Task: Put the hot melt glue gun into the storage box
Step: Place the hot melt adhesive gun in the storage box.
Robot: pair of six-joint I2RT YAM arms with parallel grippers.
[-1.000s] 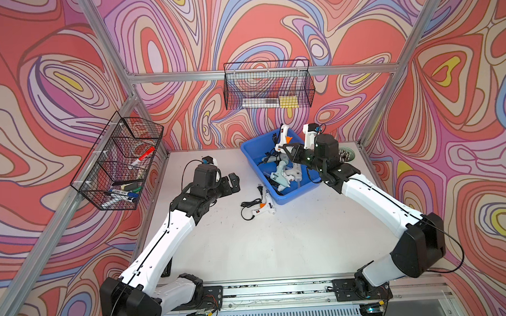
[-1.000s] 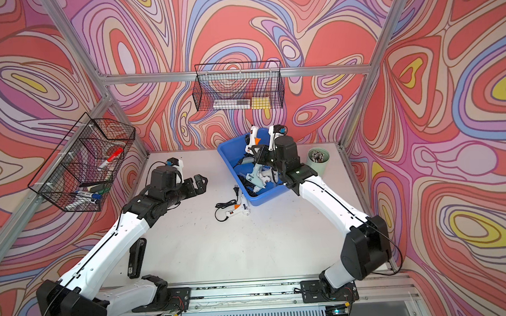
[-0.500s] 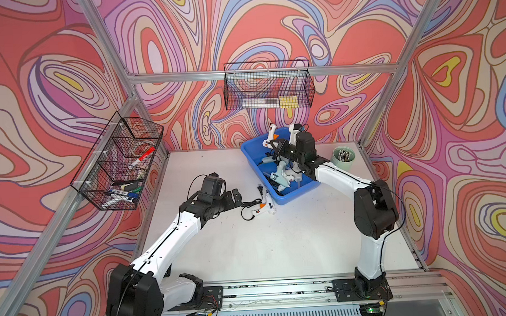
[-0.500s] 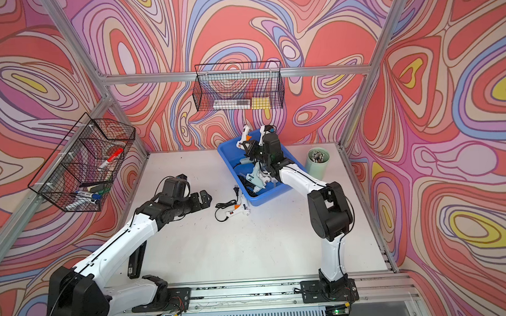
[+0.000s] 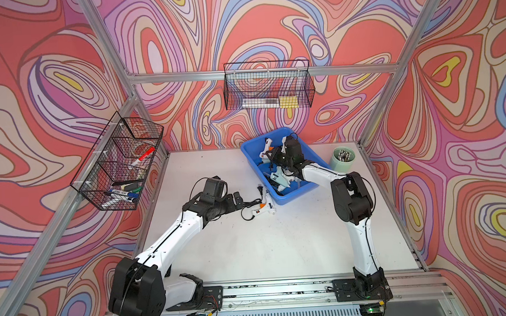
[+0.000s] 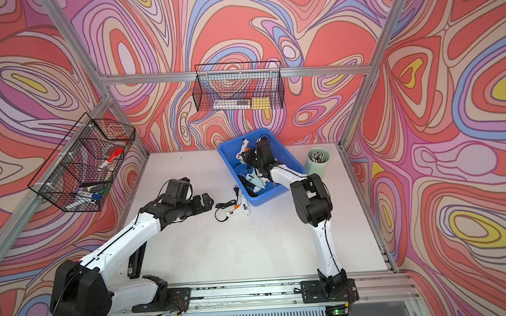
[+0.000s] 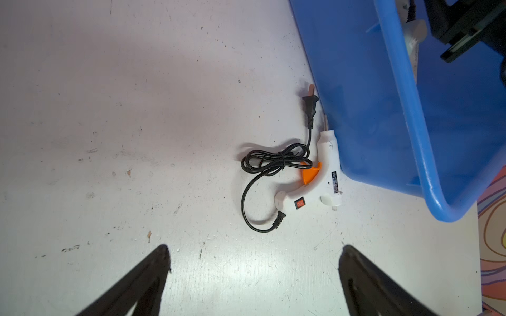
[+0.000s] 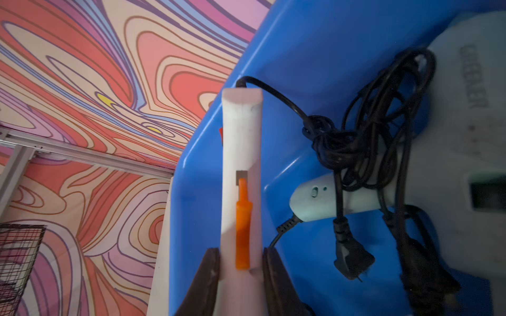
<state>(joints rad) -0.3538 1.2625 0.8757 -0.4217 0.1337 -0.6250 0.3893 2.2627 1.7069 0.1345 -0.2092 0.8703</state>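
**1 glue gun lying by the storage box, 1 more gripped over it**

A white hot melt glue gun with an orange trigger is lying flat on the tabletop. Its barrel is sitting just beside the outer wall of the blue storage box, and its black cord is bunching next to it. A second glue gun, also white and orange, is hanging over the box's far end. A pale green glue gun and tangled cords are lying inside.

The white tabletop is showing scuffs and specks. Swirling pink, red and purple walls are enclosing it, carrying a back wire basket and a side wire basket. A pale green cup is standing near the box.

The right claw is pressing both fingers against the second glue gun's body, gripping it. The left claw is hovering low over the tabletop with fingers spread wide, holding nothing, near the cord but apart from it.
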